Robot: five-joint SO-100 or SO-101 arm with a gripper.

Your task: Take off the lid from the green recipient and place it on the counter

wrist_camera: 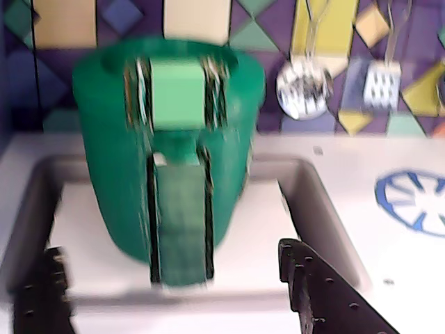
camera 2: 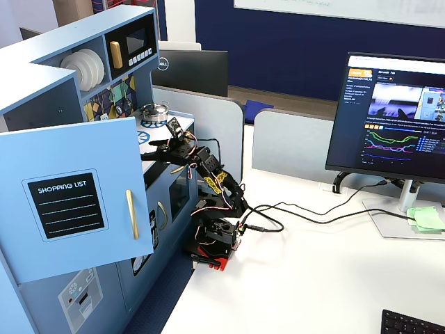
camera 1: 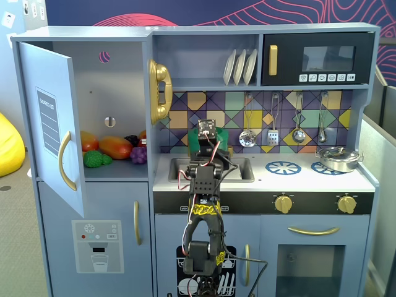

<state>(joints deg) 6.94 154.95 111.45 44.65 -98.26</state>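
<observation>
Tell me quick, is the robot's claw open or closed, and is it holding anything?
End effector: open and empty, its fingers spread either side of the green recipient in the wrist view, not touching it.

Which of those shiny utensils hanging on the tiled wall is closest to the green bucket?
The round slotted skimmer, leftmost of the hanging utensils in a fixed view. It hangs just right of the green recipient; the small grater and ladles hang farther right.

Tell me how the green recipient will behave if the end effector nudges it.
The green recipient is tall, tapered and looks like opaque plastic, so it is probably light and may slide or tip. It stands in the sink, whose walls might stop it. The end effector looks open in front of it.
</observation>
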